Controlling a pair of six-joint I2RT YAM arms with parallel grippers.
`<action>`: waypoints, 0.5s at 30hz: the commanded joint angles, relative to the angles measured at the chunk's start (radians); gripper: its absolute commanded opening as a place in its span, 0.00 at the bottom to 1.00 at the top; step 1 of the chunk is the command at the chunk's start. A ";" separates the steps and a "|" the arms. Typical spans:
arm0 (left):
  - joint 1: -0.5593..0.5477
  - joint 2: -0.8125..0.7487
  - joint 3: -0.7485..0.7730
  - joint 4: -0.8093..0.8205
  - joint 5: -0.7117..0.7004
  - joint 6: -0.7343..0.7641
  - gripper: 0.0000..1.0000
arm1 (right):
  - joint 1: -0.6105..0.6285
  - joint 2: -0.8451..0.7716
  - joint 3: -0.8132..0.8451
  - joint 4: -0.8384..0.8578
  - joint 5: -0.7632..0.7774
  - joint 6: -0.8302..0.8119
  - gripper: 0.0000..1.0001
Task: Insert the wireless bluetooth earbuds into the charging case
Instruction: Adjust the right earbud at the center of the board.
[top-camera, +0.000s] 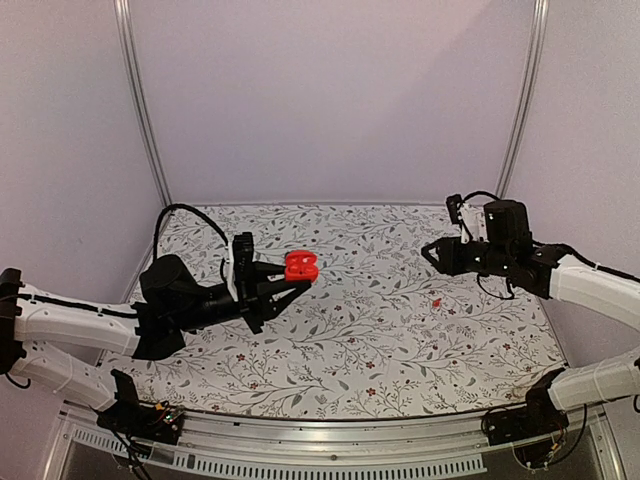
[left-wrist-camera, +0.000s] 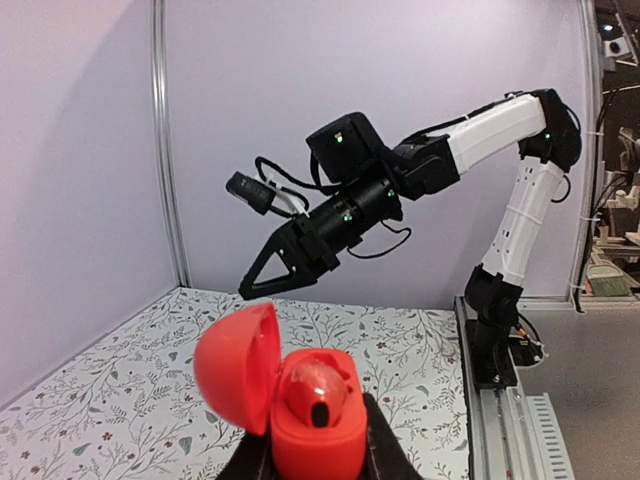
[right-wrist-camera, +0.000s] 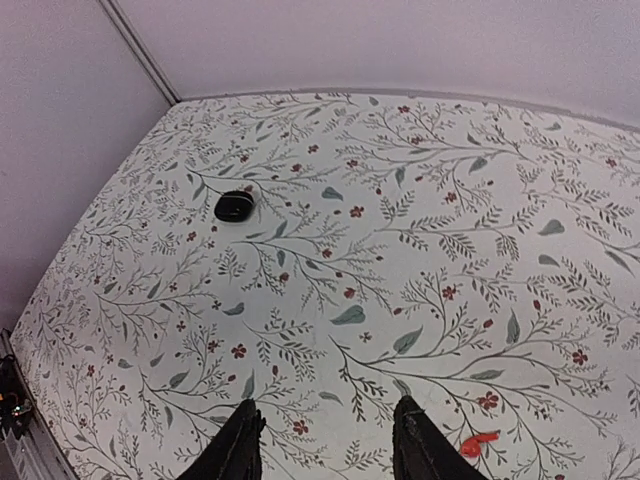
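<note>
top view – left claw (top-camera: 290, 280): clenched on the open red charging case (top-camera: 300, 265), holding it up off the tabletop (top-camera: 350, 340) over the left half, probably so the sockets are presented for loading
top view – right claw (top-camera: 430, 252): raised near the right edge, tips pointed toward the case, carrying nothing
top view – loose earbud (top-camera: 437, 300): tiny red speck on the tabletop near the right edge, just below the right claw
left wrist view – case: lid (left-wrist-camera: 235, 365) swung open to the left, body pinched from both sides at the bottom of frame
left wrist view – seated earbud (left-wrist-camera: 312, 392): red, sits in the case; can't tell if it's fully down
left wrist view – right claw: hovers well apart, beyond the case
right wrist view – fingers (right-wrist-camera: 238, 445): spread, released, nothing between them
right wrist view – loose earbud: just outside the right finger, not between the tips, so realigning looks needed before a pick
right wrist view – dark round object (right-wrist-camera: 235, 206): toward the far corner, untouched
</note>
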 joint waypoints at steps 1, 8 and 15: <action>-0.002 -0.021 -0.016 0.012 -0.005 -0.010 0.00 | -0.090 0.054 -0.130 -0.010 -0.042 0.099 0.43; -0.001 -0.045 -0.027 0.006 -0.011 -0.009 0.00 | -0.099 0.181 -0.193 0.051 0.036 0.120 0.48; -0.001 -0.048 -0.028 0.006 -0.007 -0.009 0.00 | -0.102 0.306 -0.187 0.088 0.077 0.117 0.51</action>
